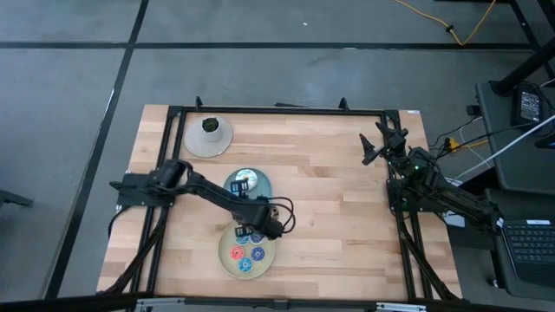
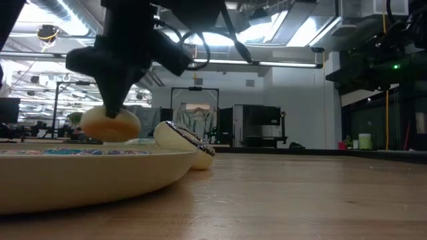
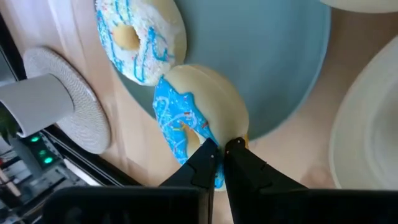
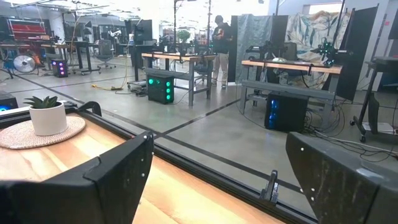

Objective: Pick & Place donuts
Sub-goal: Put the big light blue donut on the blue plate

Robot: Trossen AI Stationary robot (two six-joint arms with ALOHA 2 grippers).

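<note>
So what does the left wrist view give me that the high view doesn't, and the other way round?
Only the left wrist view shows the grip close up: the left gripper shut on the rim of a blue-iced donut, held tilted over the blue plate, with a second blue-and-white donut lying flat on it.

Only the high view shows the right gripper waiting open at the table's far right, and the beige plate's small donuts.

Both show the left gripper, blue plate, beige plate and woven mat.
</note>
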